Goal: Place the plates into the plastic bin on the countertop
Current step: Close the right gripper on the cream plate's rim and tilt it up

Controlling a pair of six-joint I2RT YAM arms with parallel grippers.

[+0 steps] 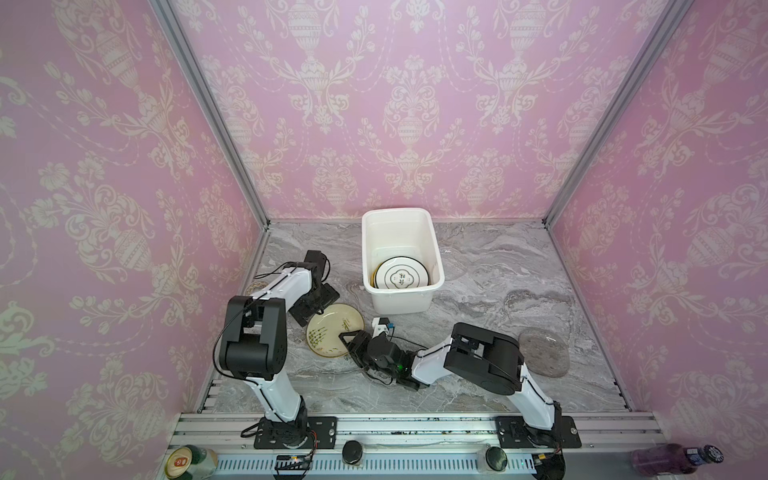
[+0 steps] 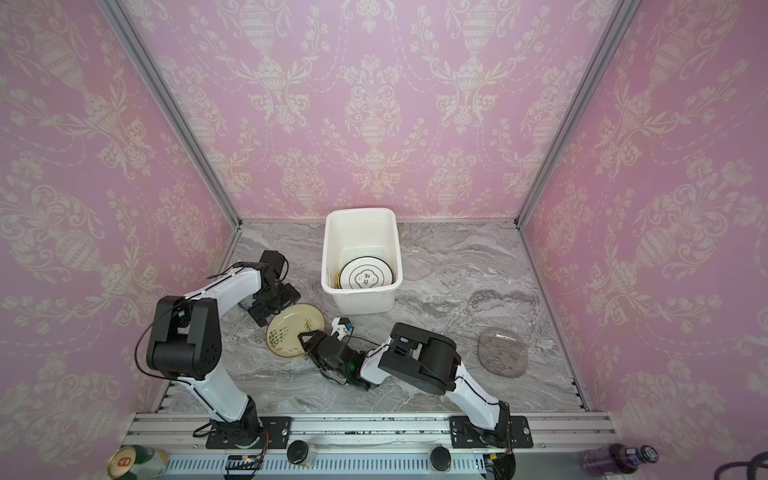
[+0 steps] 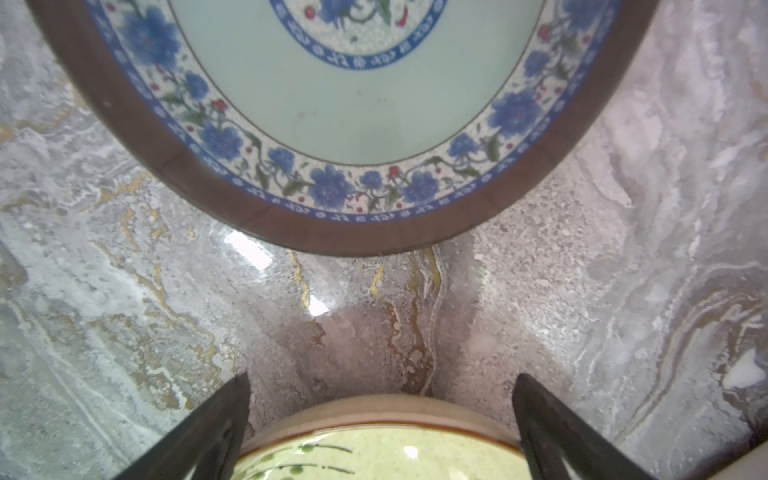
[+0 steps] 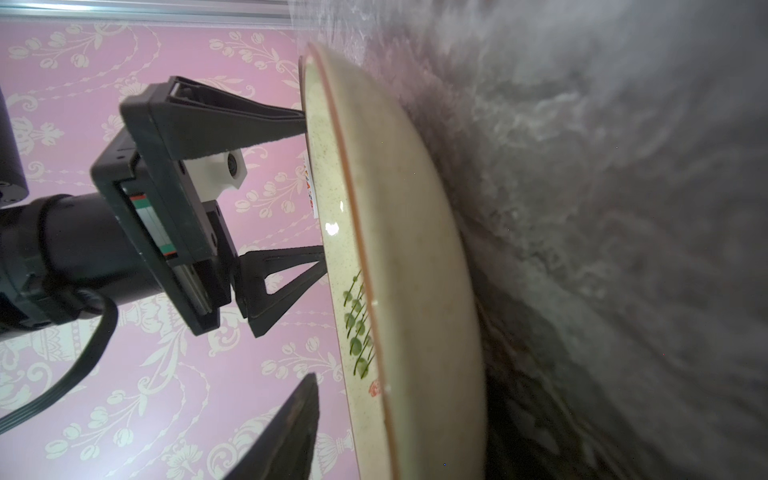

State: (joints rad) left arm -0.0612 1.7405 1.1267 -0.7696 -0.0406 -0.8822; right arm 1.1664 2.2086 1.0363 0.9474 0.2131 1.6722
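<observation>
A cream plate (image 1: 332, 332) with green sprigs lies on the countertop (image 1: 478, 316) in front of the plastic bin (image 1: 399, 299). My left gripper (image 1: 316, 306) is open, and its fingertips (image 4: 301, 120) rest against that plate's far-left rim. My right gripper (image 1: 351, 338) is turned sideways at the near-right rim. One finger (image 4: 291, 428) is over the plate with a gap showing, and the other is hidden beneath. In the bin lies a white plate (image 1: 401, 272) with dark rings, on top of others. A blue-patterned plate (image 3: 332, 104) lies beyond the left gripper (image 3: 382, 378).
A grey glass plate (image 1: 542, 351) lies at the right of the counter. A clear one (image 1: 453, 264) sits beside the bin's right wall. Pink walls close three sides. On the front rail (image 1: 395, 428) stand a can (image 1: 189, 461) and a purple bottle (image 1: 673, 459).
</observation>
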